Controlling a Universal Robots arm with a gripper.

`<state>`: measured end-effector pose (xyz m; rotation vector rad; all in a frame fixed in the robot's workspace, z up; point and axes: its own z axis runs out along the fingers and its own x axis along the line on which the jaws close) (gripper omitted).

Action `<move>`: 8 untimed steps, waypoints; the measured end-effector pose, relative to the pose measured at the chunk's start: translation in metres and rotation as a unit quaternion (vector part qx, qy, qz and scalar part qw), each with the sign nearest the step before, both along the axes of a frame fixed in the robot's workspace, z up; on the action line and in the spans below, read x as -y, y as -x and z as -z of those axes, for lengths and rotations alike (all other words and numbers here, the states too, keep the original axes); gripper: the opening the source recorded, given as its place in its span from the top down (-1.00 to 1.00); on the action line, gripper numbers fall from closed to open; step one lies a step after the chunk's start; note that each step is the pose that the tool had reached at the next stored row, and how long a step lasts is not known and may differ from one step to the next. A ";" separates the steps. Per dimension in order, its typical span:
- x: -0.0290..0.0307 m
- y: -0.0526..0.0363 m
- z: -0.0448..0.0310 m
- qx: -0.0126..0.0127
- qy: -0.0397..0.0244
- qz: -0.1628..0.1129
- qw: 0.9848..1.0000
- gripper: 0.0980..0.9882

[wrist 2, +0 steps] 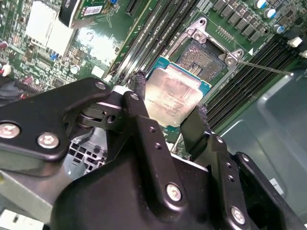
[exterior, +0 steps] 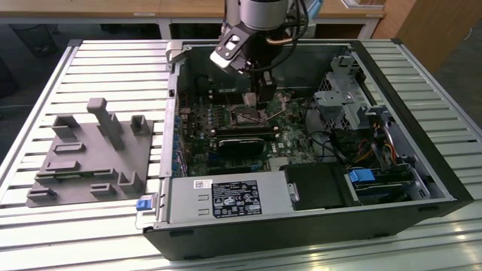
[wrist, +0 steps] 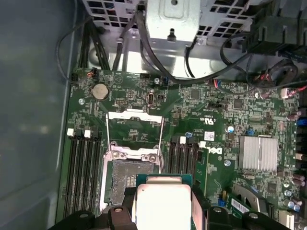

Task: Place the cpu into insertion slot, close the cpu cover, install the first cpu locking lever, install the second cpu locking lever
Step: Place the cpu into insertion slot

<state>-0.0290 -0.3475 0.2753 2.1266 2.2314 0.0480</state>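
Second wrist view | end effector (wrist 2: 169,97) grasping cpu (wrist 2: 175,91) | silvery top, teal edge | nr insertion slot (wrist 2: 204,60)

Exterior view: I look down on the whole computer case (exterior: 301,234).
Both wrist views: close above the insertion slot (wrist 2: 205,58) (wrist: 122,179).

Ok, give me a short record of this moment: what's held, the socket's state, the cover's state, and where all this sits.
end effector: shut on the cpu, gripping two opposite edges
cpu: held close to the insertion slot, not seated in it
insertion slot: empty, contact field exposed
cpu cover: swung open, clear of the slot
setting: green motherboard inside an open computer case
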 end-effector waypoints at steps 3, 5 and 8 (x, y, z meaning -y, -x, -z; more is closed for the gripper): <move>-0.0005 0.0001 0.0020 0.000 0.000 0.010 1.000 0.00; -0.0013 0.0000 0.0039 0.000 0.000 0.010 1.000 0.00; -0.0035 0.0000 0.0062 0.000 0.000 0.010 1.000 0.00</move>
